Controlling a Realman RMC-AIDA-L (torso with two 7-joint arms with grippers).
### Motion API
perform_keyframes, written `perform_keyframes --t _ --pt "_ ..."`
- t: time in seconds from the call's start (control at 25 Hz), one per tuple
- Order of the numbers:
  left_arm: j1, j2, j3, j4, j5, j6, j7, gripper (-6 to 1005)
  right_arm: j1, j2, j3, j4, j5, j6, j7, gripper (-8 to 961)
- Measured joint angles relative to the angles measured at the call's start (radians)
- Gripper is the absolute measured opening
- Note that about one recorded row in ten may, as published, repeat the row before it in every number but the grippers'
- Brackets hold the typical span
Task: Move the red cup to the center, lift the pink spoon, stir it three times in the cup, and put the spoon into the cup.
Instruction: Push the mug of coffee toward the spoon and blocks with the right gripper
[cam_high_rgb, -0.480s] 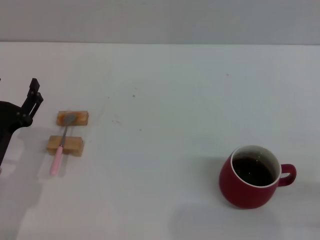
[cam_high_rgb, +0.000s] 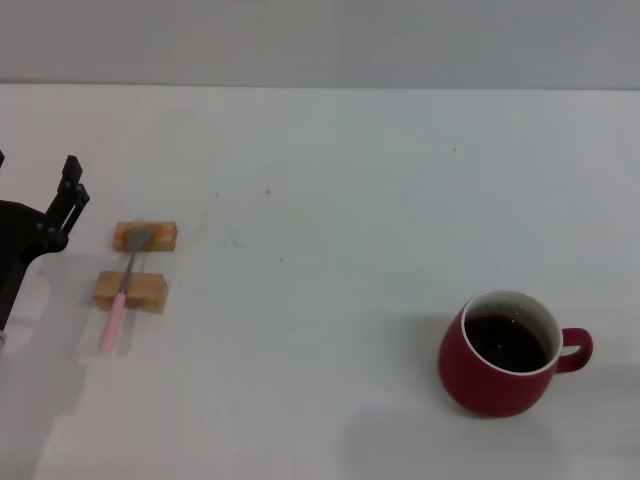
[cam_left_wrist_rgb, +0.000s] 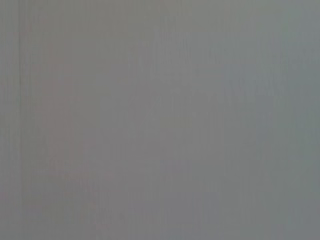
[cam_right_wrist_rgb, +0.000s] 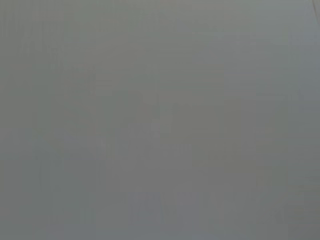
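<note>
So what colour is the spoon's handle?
Pale pink, on the pink spoon; clearest in the head view.

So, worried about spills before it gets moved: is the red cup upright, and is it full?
Upright: the red cup stands on its base, rim up. Dark liquid sits below the rim, so not brim-full.

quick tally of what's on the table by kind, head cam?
Red cup: 1
Pink spoon: 1
Wooden blocks: 2
Total: 4 items on the table. The left gripper sits at the table's left edge; the right gripper is not in view.
</note>
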Motion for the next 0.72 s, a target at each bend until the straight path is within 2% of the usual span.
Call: perform_keyframes --t 0.16,0.6,0.72 --pt "-0.001 0.000 0.000 0.000 0.000 0.000 0.000 842 -0.001 0.000 0.000 0.005 0.000 0.000 0.000 702" --pt "-0.002 0.002 0.000 -0.001 -0.006 0.000 0.006 842 -0.016 0.000 -0.016 0.045 0.007 0.001 -0.010 630" --pt "-0.002 0.002 -0.001 -0.002 -0.007 0.000 0.006 842 -0.016 0.000 -0.021 0.047 0.005 0.004 -0.010 515"
